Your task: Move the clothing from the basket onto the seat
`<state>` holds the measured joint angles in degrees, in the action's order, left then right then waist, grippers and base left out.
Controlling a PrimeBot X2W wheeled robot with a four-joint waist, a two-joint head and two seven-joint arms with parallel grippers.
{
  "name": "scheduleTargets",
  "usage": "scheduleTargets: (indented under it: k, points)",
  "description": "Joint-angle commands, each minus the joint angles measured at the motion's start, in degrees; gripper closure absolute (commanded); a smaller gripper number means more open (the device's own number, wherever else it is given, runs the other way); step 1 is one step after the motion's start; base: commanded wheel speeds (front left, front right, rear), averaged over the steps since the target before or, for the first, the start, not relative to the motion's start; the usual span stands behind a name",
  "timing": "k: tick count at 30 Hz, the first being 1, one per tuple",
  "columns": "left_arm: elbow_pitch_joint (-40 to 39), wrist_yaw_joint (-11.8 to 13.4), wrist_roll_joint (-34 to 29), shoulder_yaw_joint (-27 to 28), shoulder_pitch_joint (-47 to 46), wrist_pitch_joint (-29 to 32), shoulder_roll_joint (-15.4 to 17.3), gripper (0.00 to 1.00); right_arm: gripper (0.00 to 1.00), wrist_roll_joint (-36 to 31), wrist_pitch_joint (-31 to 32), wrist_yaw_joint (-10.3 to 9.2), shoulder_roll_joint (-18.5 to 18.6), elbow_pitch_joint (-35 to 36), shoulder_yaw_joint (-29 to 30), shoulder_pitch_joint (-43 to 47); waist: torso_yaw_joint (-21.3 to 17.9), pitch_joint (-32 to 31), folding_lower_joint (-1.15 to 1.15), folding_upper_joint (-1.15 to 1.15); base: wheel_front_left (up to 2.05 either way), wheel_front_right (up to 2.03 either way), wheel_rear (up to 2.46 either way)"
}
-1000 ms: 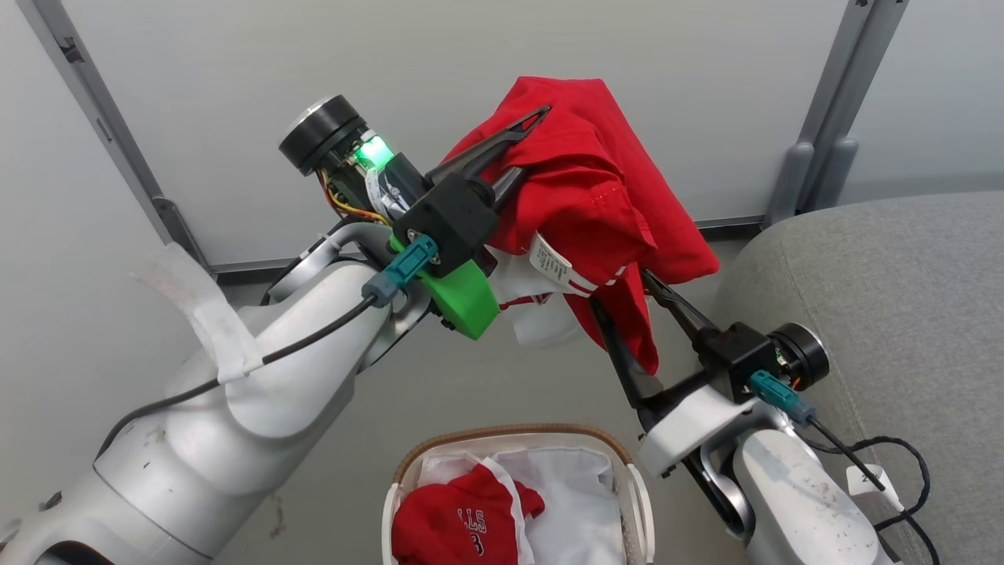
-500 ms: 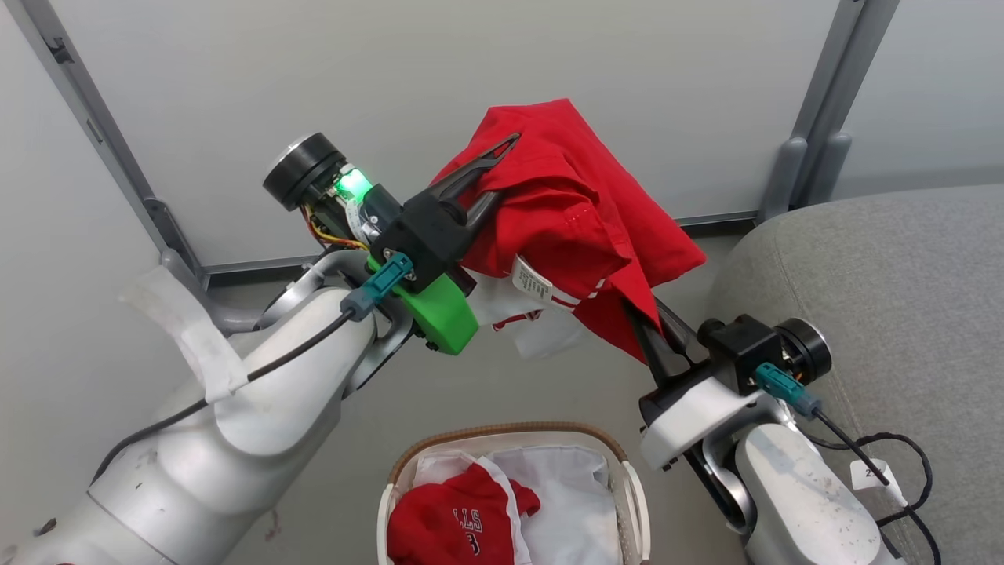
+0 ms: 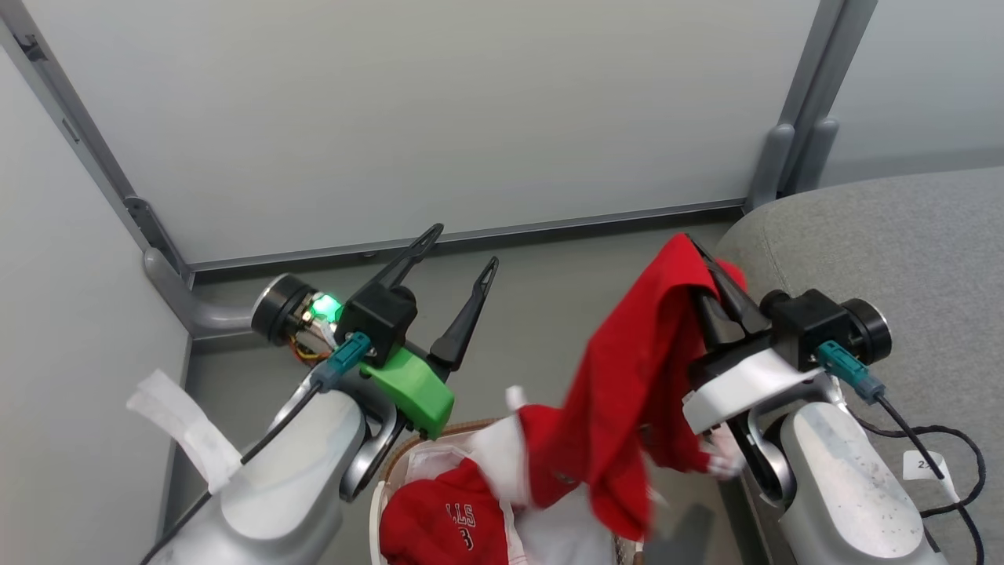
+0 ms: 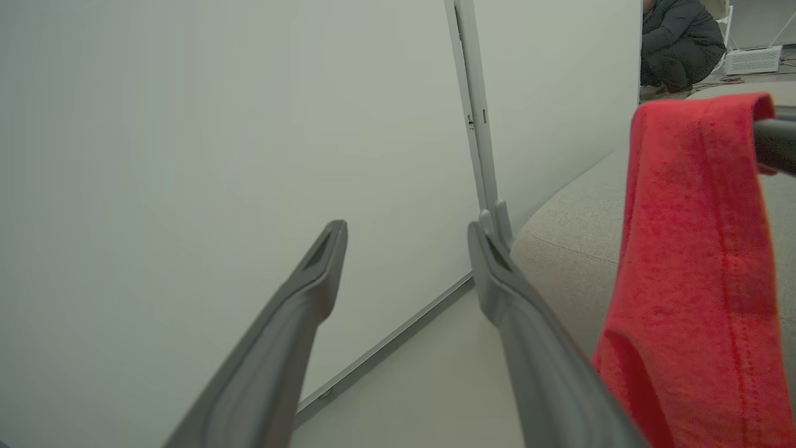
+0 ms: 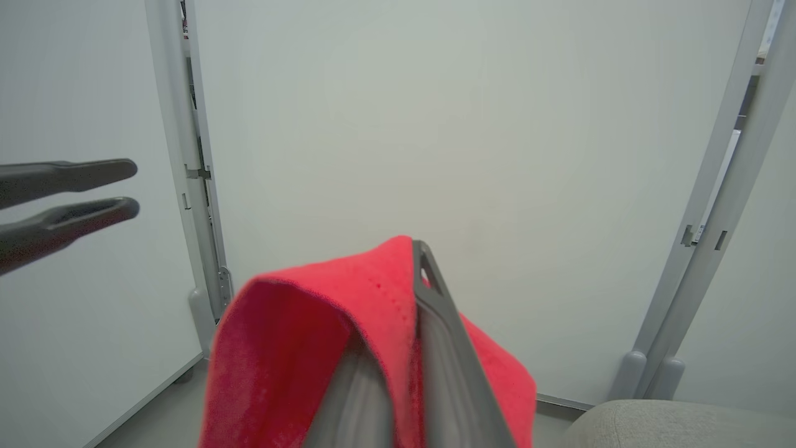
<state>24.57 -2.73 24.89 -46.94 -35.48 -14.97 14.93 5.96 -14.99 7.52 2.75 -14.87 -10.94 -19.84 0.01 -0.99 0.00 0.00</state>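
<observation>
A red garment (image 3: 627, 377) with white trim hangs from my right gripper (image 3: 694, 245), which is shut on its top fold beside the grey seat (image 3: 902, 251). Its lower end droops over the basket (image 3: 408, 447). In the right wrist view the red garment (image 5: 298, 330) is draped over my right gripper (image 5: 418, 249). My left gripper (image 3: 463, 247) stands open and empty, left of the garment. The left wrist view has the left gripper (image 4: 404, 233) open, the red garment (image 4: 696, 249) at its right. A red lettered jersey (image 3: 439, 526) lies in the basket on white cloth.
Grey wall panels with metal posts (image 3: 792, 141) stand close behind. A black cable (image 3: 933, 439) lies on the seat by my right forearm. A person in dark clothing (image 4: 678, 37) crouches beyond the seat. My left gripper (image 5: 130, 186) shows at the right wrist view's left edge.
My left gripper let go of the red garment, opened and dropped away to the left. The right gripper shut on the garment and carried it right, toward the seat. The head camera also shifted.
</observation>
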Motion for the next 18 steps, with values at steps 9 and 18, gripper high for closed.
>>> scheduleTargets:
  k: [9,18]
  points:
    - [-1.77,-1.03,-0.58,6.85,12.63,-0.19,-3.99,0.00,1.00,-1.71,-0.29,-0.06,0.23,3.59,4.33,0.04,-0.40,0.81,0.00,0.00,0.00,0.00,0.00]
    - [-1.79,-2.77,-3.40,12.43,20.44,-0.20,-8.17,0.00,1.00,-2.82,-0.30,-0.06,0.23,5.51,5.96,-0.01,-1.13,1.45,0.00,0.00,0.00,0.00,0.00]
